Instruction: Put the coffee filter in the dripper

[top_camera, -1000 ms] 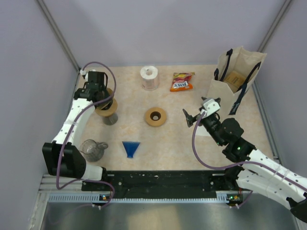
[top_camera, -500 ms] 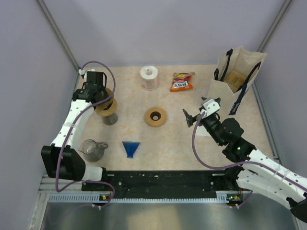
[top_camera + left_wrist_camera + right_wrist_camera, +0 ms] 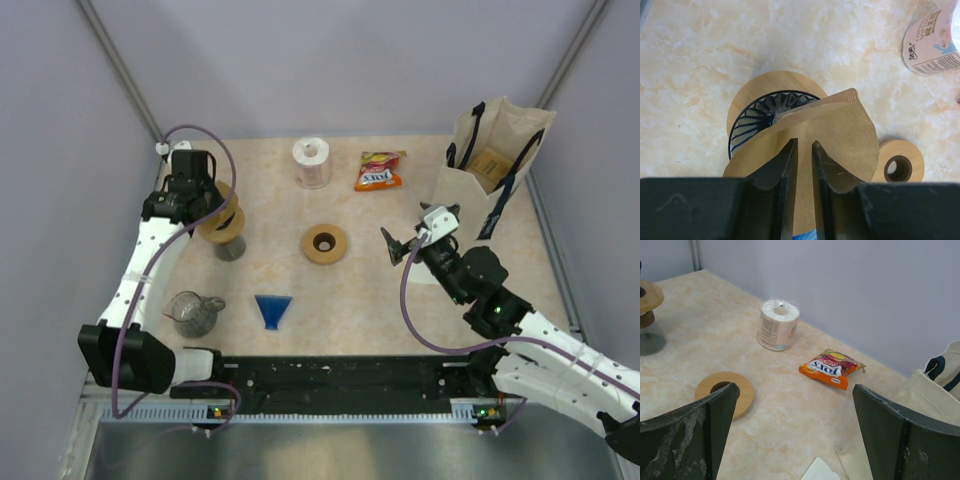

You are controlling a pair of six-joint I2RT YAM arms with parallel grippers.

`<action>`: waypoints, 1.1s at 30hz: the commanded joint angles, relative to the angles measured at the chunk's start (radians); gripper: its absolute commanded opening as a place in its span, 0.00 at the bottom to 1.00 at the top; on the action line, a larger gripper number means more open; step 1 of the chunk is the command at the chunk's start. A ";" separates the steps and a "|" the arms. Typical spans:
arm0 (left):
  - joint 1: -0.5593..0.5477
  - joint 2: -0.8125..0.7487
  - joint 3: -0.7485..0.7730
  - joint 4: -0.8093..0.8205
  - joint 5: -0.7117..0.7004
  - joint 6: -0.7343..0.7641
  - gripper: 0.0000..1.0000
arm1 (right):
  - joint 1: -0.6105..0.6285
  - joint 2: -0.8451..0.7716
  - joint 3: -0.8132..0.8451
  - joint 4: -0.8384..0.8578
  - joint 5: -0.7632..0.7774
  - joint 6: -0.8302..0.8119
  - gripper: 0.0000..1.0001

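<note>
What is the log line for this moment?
left gripper: at coffee filter, grip unclear | coffee filter: partly over dripper | right gripper: open, empty

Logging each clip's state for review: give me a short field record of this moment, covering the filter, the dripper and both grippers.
left gripper: partly closed at the coffee filter
coffee filter: over the dripper, covering part of it, not seated inside
dripper: on the glass carafe, ribs partly showing
right gripper: open, holding nothing
nearby: wooden ring, apart from the dripper
task: not yet done
</note>
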 commanded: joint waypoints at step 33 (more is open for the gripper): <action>0.005 0.092 0.076 0.054 -0.005 0.037 0.20 | 0.011 0.016 0.005 0.025 0.012 -0.025 0.99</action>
